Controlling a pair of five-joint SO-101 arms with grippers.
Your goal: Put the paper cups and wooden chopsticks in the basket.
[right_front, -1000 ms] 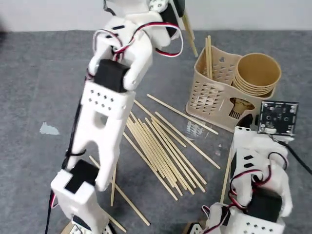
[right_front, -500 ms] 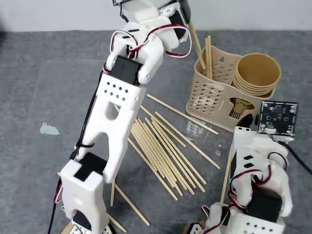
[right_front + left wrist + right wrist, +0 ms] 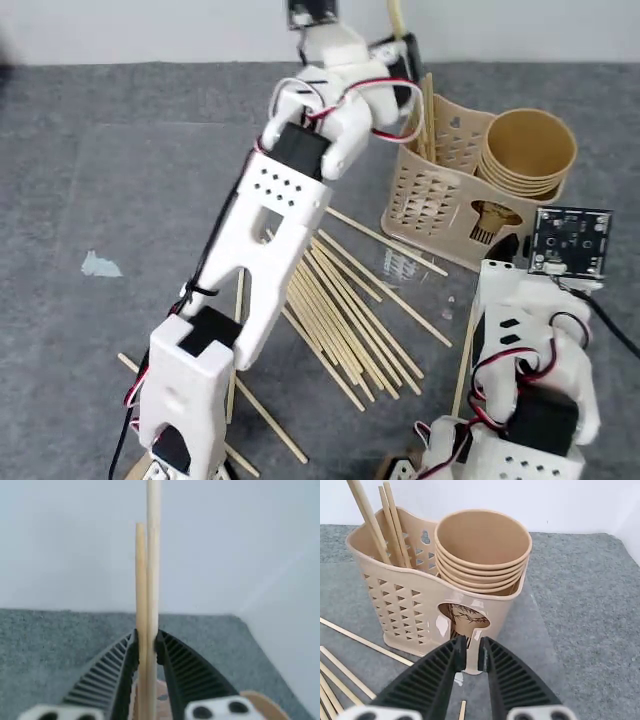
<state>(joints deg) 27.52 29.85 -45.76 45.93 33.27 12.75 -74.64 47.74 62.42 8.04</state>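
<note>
A beige basket (image 3: 440, 190) (image 3: 395, 595) stands at the back right, with a stack of paper cups (image 3: 527, 150) (image 3: 482, 545) in its right half. Two wooden chopsticks (image 3: 428, 115) (image 3: 390, 525) lean in its left half. Several loose chopsticks (image 3: 340, 310) lie fanned on the grey mat. My left gripper (image 3: 398, 55) (image 3: 146, 640) hangs just behind the basket's left corner, shut on two chopsticks (image 3: 147, 580) that stand upright. My right gripper (image 3: 471, 647) hangs well above the mat in front of the basket, fingers together with nothing held.
One chopstick (image 3: 466, 360) lies beside the right arm's base (image 3: 530, 400). A few more (image 3: 250, 400) lie near the left arm's base. A small pale scrap (image 3: 100, 265) sits on the mat at the left. A white wall closes the back.
The left arm has swung right along the back of the table, carrying its chopsticks up to the basket. The right arm has kept still.
</note>
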